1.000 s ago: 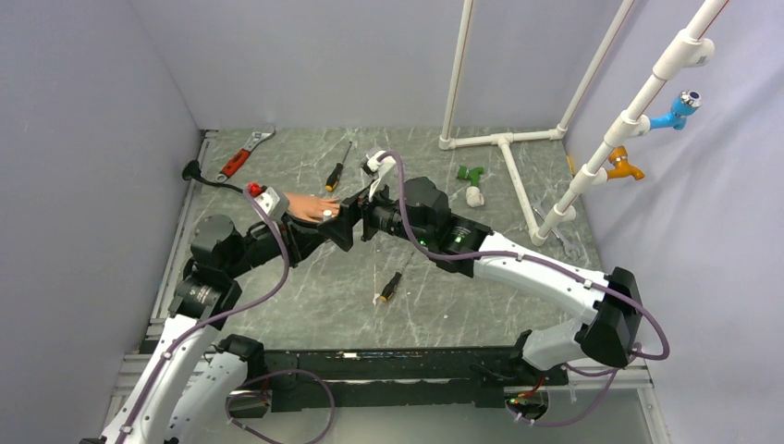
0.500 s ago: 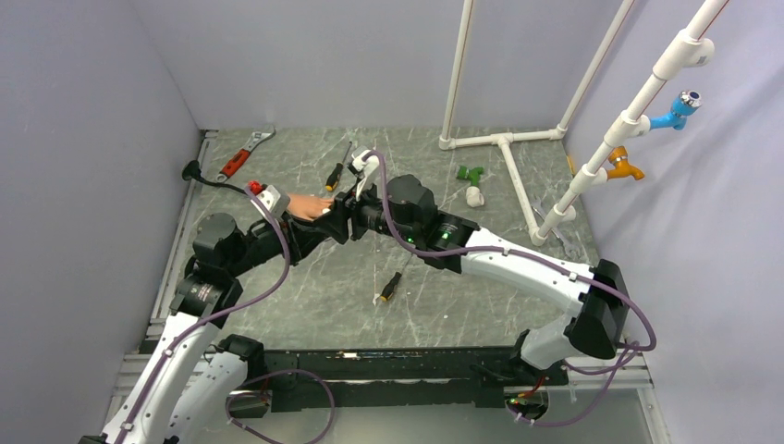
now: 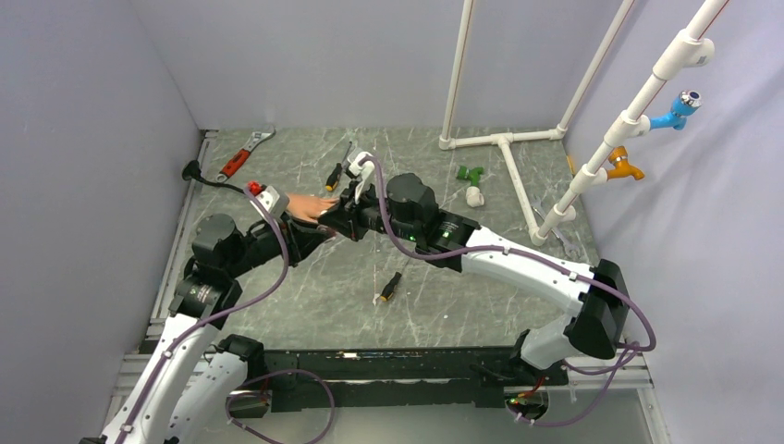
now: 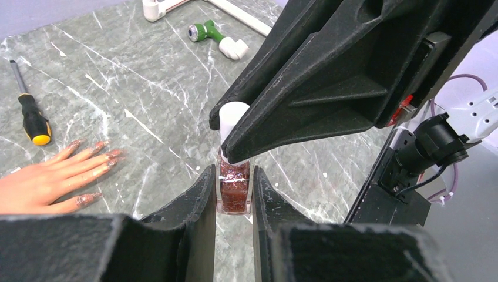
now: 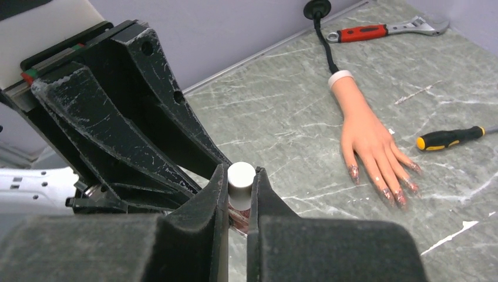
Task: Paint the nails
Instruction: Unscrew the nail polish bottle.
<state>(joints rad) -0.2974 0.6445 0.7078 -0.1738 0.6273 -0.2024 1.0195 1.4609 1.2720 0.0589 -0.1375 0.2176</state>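
Now, left gripper: clamps small glass bottle of red glitter polish.
Right gripper: pinching its white cylindrical cap.
Nails: glittery.

- My left claw and right claw are crowding nose to nose on the polish bottle and its white cap, blocking each other's way.
- The mannequin hand and a screwdriver are lying just beyond.
- Bare surface is lying open toward my bases, apart from a small screwdriver.
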